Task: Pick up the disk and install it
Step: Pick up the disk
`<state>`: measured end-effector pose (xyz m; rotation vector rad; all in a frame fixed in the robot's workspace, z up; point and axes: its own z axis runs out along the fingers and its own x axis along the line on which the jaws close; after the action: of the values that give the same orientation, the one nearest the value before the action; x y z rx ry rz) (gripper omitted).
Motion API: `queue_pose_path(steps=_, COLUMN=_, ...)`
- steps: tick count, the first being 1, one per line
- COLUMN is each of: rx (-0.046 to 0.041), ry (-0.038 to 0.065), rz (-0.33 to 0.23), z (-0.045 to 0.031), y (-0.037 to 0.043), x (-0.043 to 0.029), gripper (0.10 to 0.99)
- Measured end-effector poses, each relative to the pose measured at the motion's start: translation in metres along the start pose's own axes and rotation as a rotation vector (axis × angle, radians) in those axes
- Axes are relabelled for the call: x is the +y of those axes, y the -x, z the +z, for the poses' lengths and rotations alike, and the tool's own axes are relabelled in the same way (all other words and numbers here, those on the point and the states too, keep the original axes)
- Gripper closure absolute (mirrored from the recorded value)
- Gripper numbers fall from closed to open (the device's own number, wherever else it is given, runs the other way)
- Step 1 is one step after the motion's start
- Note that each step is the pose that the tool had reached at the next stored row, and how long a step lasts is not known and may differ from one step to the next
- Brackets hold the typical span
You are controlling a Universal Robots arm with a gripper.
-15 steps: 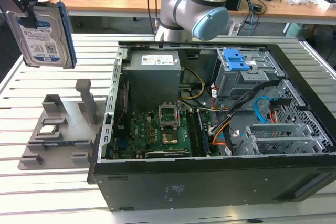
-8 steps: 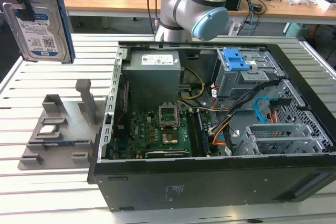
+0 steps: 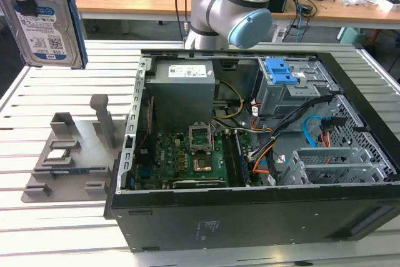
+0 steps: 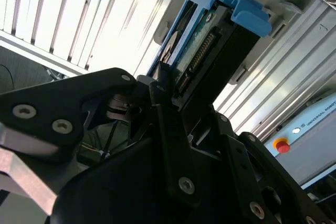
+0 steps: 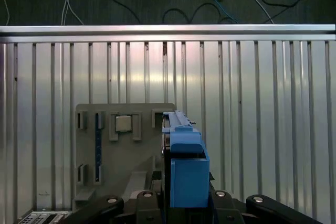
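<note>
The pincer [image 4: 167,85] is clamped narrow on the disk [image 3: 44,23], black fingers [image 4: 157,129] pressed against its two broad faces near one end. The disk hangs high in the air at the exterior view's left. It is clear of the bench [image 3: 37,229] and stands on edge with its label [image 3: 45,26] facing the camera. It is above and behind the grey holder [image 3: 69,154], well apart from the open case [image 3: 250,217].

As a metal-bodied drive it is probably stiff and dense, fairly heavy for its size, with smooth faces that could slip in a weak grip. The blue bracket [image 5: 186,174] around it is plastic and likely gives a little. The connector [image 4: 202,51] and the circuit board on the underside, seen in the second wrist view, look like the fragile parts. The flat faces or the bracket's long rails seem the safer places to grip, and the present hold appears to keep off the connector.

The arm [image 3: 231,4] rises from behind the case, and its wrist reaches toward the exterior view's left. The first wrist view looks straight down past the disk onto the bench slats and the holder, where a small chip [image 5: 123,124] sits in its slot.
</note>
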<state>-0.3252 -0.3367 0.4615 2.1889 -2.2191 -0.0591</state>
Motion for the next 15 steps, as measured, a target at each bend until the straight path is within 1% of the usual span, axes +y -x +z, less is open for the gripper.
queue_pose_path(steps=3, rx=0.0, ry=0.0, rz=0.0, z=-0.0047, y=0.0005, x=0.0002, gripper=0.722)
queue_pose_path(steps=9, rx=0.0, ry=0.0, rz=0.0, z=-0.0182, y=0.0021, x=0.0008, gripper=0.722)
queue_pose_path(steps=15, rx=0.0, ry=0.0, rz=0.0, z=-0.0263, y=0.0028, x=0.0011, gripper=0.722)
